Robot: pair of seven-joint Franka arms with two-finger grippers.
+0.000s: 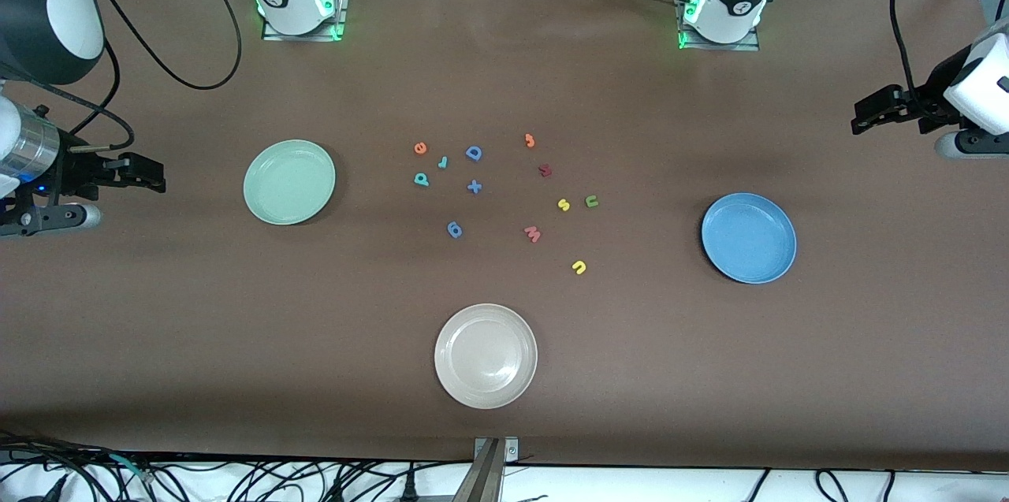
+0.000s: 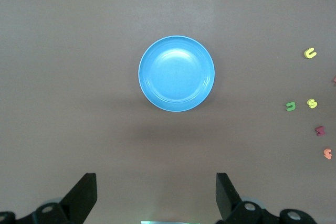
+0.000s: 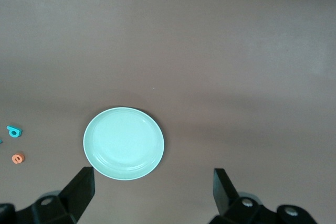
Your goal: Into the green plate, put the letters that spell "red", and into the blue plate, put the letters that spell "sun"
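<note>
both arms wait, nothing held.
left gripper (image 1: 855, 122) and right gripper (image 1: 161, 175) hang with fingers spread; green plate (image 1: 289, 182) and blue plate (image 1: 749, 238) hold no letters.

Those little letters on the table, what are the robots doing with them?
Nothing yet. The little letters all lie scattered mid-table between the green plate and the blue plate, and both plates hold nothing. The right hand waits open at the green plate's end of the table, and the left hand waits open at the blue plate's end.
</note>
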